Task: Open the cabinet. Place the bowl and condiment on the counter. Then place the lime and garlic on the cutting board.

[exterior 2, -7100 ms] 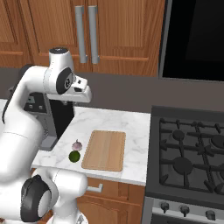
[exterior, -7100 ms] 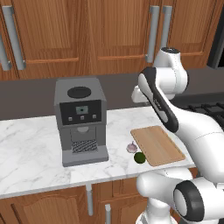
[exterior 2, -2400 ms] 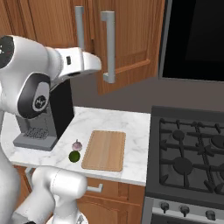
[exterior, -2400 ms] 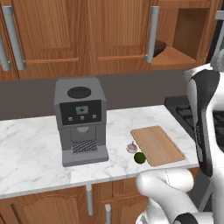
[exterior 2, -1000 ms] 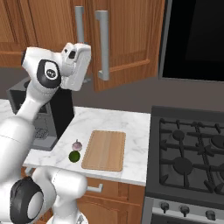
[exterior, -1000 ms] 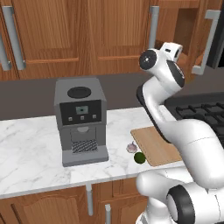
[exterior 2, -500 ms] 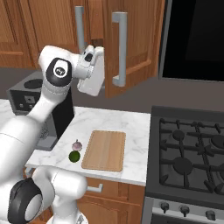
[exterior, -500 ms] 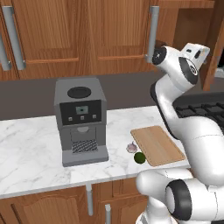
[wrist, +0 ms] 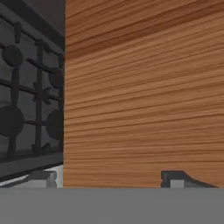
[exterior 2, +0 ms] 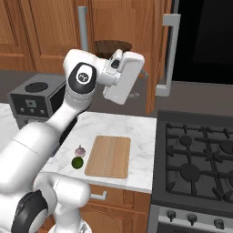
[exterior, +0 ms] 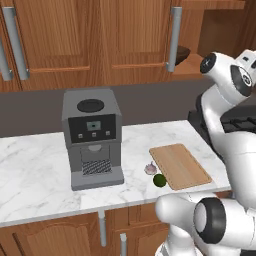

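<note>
The cabinet (exterior 2: 157,54) door is swung open; the gripper (wrist: 109,177), jaws spread and empty, faces it. Next, the bowl (exterior 2: 112,47), at twelve o'clock, must be reached.

Even, flat rendered light, no glare. Soft shadows under the grey boxy coffee machine (exterior: 93,137) on the white marble tabletop (exterior: 35,165). Base views sharp edge to edge, no distortion. Hand view coarse and blurry: reddish-brown wooden cabinet door (wrist: 144,92) close up, grain smeared.
</note>
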### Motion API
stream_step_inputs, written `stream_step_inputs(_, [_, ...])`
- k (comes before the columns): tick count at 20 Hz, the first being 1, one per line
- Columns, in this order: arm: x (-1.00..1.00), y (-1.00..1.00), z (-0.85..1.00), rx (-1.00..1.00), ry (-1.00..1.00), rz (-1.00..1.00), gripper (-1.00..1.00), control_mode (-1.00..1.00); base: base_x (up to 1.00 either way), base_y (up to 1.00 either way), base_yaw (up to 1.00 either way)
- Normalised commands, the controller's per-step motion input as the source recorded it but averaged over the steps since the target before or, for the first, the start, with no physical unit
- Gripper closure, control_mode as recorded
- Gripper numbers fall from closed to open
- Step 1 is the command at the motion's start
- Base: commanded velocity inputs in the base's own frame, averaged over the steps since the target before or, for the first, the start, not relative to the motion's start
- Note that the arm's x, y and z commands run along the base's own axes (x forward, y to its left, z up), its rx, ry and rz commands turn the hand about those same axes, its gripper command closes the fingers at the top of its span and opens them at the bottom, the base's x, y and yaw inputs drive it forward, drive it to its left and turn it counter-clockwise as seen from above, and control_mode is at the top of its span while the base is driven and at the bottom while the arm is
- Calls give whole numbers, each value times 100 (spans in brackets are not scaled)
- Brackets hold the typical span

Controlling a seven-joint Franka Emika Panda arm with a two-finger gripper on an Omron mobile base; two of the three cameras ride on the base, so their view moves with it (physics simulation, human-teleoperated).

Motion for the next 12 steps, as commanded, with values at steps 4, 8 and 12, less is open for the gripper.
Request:
stream_step_inputs(4, [3, 5, -32, 4, -3, 18, -100, -100, 0, 0, 0])
stream_step_inputs(8, [45, 99, -3, 5, -14, 13, -100, -100, 0, 0, 0])
stream_step_inputs(12, [56, 41, 2, 26, -15, 11, -100, -100, 0, 0, 0])
